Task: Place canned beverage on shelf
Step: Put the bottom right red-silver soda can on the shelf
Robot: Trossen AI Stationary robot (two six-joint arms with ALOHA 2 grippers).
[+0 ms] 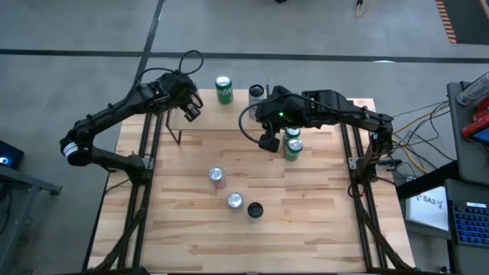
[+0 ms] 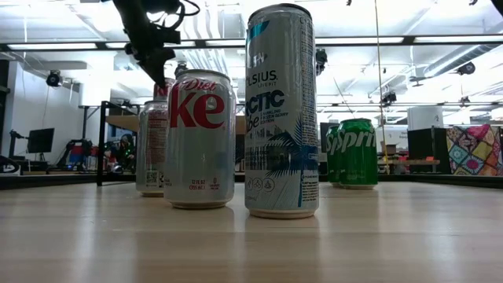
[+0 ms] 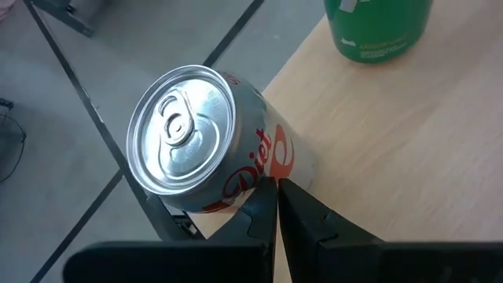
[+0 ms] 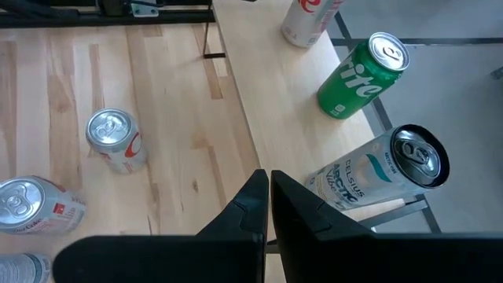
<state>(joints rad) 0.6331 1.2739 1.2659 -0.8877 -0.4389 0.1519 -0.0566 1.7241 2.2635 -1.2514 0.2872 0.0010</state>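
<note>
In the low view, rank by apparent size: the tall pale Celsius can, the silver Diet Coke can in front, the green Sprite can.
1. Tall pale Celsius can, largest.
2. Silver Diet Coke can.
3. Green Sprite can, smallest.
The Sprite stands farther back, so nearness exaggerates the gap.

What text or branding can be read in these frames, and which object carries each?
"Diet" with part of "Coke": silver can.
"CELSIUS", cut off in the low view: tall pale can.
"Sprite", partly cut off: green can.
"Diet": can on the shelf.
Small print on all cans is unreadable.

"Diet" – silver can [image 2: 200,140]; "Sprite" – green can [image 2: 357,152].
</note>
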